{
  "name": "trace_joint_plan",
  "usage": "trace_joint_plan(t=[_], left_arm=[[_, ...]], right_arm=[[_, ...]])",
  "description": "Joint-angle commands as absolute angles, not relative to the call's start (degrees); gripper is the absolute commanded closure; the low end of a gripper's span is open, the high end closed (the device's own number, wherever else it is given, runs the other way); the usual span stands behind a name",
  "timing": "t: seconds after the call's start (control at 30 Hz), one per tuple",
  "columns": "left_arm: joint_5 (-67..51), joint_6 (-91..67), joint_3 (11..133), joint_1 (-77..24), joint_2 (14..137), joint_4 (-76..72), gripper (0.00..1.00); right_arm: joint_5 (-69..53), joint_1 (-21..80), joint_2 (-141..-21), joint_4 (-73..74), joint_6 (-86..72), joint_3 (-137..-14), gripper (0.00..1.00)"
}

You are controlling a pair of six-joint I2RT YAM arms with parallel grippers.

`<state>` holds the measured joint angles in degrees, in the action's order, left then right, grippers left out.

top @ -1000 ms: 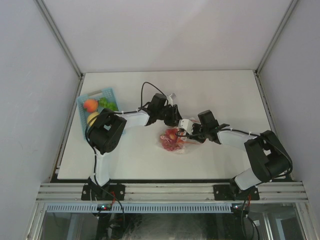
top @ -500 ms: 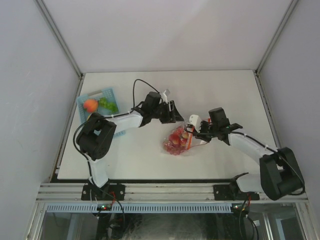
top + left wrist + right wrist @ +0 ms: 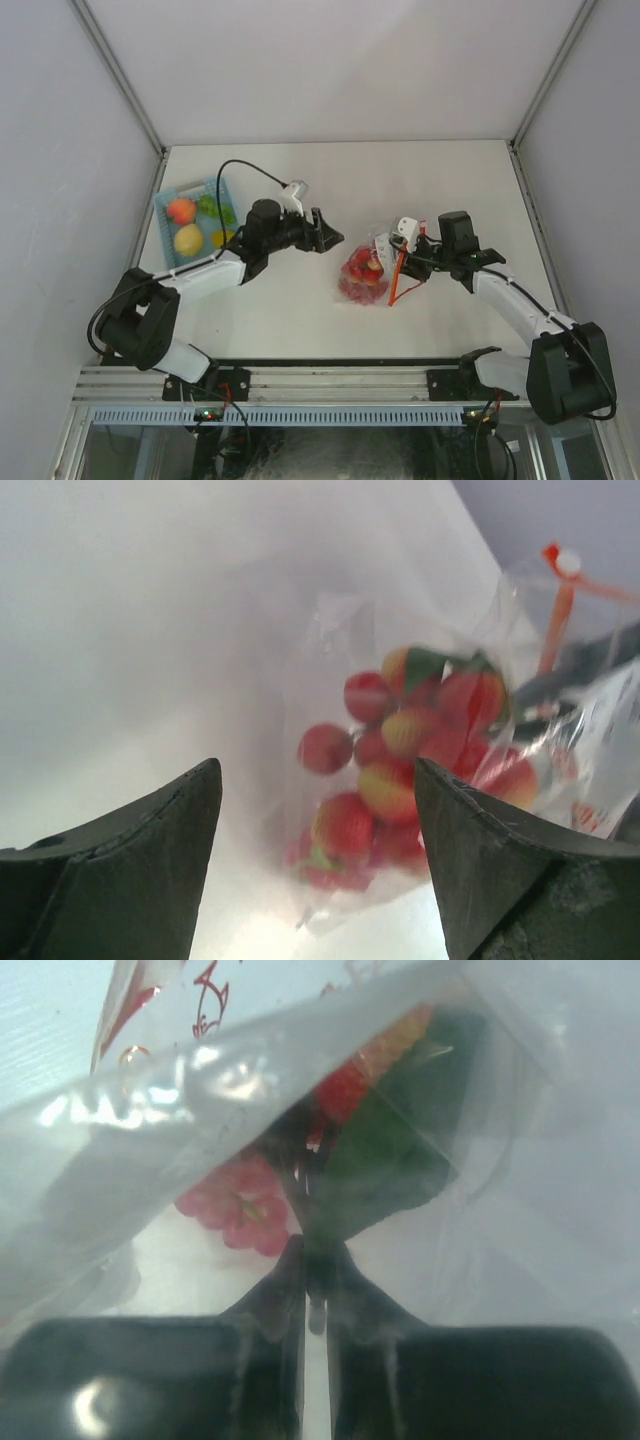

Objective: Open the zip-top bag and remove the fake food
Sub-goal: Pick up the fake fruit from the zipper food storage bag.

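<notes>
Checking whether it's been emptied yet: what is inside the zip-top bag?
Fake food fills the zip-top bag: mostly red pieces, some yellow and green. Pieces underneath the pile are covered, so no count is possible.

Top camera looks down from behind the arms; both wrist cameras face the zip-top bag (image 3: 420, 770) closely

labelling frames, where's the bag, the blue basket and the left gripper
bag (image 3: 362, 282), top view, on its bulging middle.
blue basket (image 3: 190, 187), top view, on its far rim.
left gripper (image 3: 330, 233), top view, between its fingertips.
</notes>
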<state>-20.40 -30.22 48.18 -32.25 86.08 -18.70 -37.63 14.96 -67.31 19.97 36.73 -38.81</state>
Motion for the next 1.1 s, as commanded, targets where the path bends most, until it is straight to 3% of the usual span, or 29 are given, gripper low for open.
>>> trace_joint_plan(t=[0.0, 0.27, 0.57, 0.73, 0.87, 1.07], left_arm=[[-25.7, -23.6, 39.3, -32.8, 81.4, -30.3, 0.19], [-24.7, -3.3, 24.4, -40.6, 73.7, -40.1, 0.08], [-23.1, -5.2, 28.1, -44.0, 84.8, -40.2, 0.1], [-24.7, -6.7, 30.8, -44.1, 90.4, -40.5, 0.31], [-23.1, -6.6, 32.5, -44.0, 91.3, -38.2, 0.55], [-21.9, -6.5, 34.0, -44.0, 91.7, -35.8, 0.79]], right_arm=[[-42.7, 13.8, -68.1, 18.4, 33.1, -41.2, 1.0], [-44.0, 13.6, -69.1, 18.3, 31.0, -41.1, 1.0], [-46.1, 13.4, -67.8, 17.9, 30.6, -41.2, 1.0], [-47.3, 13.2, -67.7, 17.5, 28.8, -41.2, 1.0], [-48.2, 13.2, -68.4, 17.7, 23.5, -41.2, 1.0], [-48.4, 13.0, -69.2, 16.1, 15.1, -41.1, 1.0]])
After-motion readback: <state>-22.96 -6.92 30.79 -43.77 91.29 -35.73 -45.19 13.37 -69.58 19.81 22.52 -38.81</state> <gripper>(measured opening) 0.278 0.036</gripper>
